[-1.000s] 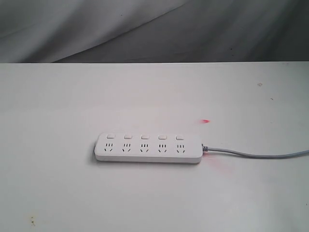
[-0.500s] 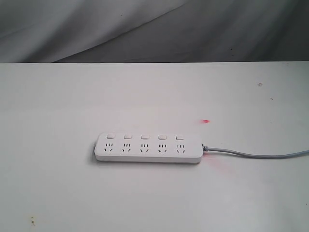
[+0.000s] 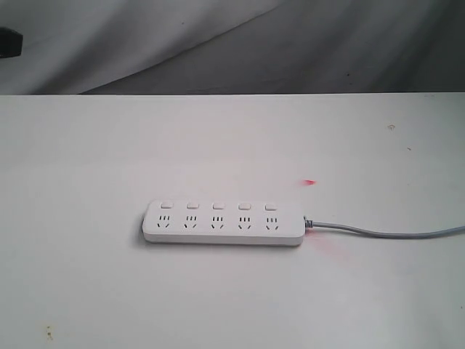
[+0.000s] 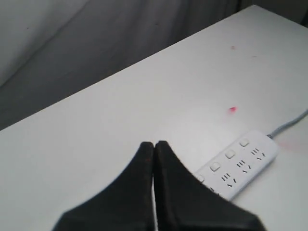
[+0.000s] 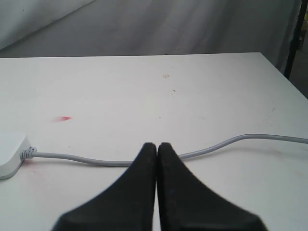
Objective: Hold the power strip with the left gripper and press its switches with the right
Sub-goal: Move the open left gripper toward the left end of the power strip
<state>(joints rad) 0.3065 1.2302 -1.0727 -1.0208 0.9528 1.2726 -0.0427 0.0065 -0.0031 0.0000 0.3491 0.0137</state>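
Observation:
The white power strip [image 3: 222, 223] lies flat on the white table, its row of five square switches [image 3: 219, 206] above the sockets and its grey cord [image 3: 385, 233] running off to the right. In the left wrist view my left gripper [image 4: 153, 144] is shut and empty, held above the table short of the power strip [image 4: 240, 163], whose near end its fingers hide. In the right wrist view my right gripper [image 5: 157, 145] is shut and empty, above the cord [image 5: 216, 146], with only the strip's end [image 5: 10, 153] in sight. A black part [image 3: 10, 42] shows at the exterior view's left edge.
The white table [image 3: 232, 138] ends at a far edge against grey draped cloth [image 3: 218, 43]. A small red mark [image 3: 310, 182] lies on the table behind the strip's cord end. A dark post [image 5: 292, 38] stands beyond the table corner in the right wrist view.
A black part has come into the exterior view at the upper left edge. The power strip and cord have not moved.

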